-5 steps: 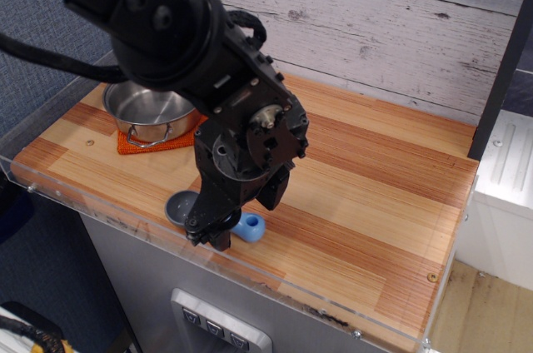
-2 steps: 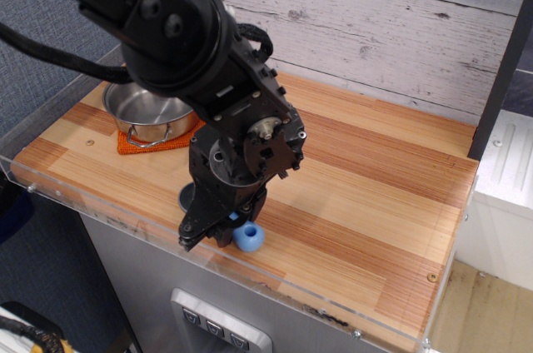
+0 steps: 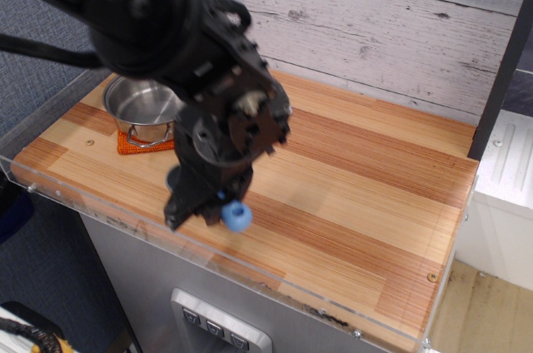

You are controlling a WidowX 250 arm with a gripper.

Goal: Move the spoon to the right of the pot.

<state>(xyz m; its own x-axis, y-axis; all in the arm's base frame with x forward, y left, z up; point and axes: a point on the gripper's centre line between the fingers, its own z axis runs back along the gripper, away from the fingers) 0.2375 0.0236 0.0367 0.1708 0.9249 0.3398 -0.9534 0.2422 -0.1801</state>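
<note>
The spoon's light-blue handle end [image 3: 236, 216] sticks out to the right of my gripper [image 3: 196, 208]. Its grey bowl is hidden behind the fingers. The gripper is shut on the spoon and holds it just above the wooden tabletop near the front edge. The image is blurred by motion. The shiny steel pot [image 3: 146, 108] stands at the back left on an orange cloth mat [image 3: 133, 145], up and left of the gripper.
A clear plastic rim [image 3: 250, 268] runs along the table's front and left edges. A whitewashed plank wall [image 3: 375, 28] stands behind. A white box [image 3: 504, 195] stands past the right edge. Bare wood [image 3: 358, 195] lies to the right of the gripper.
My gripper shut on the spoon. It has since moved up and to the left with the spoon, whose handle has left its spot on the table.
</note>
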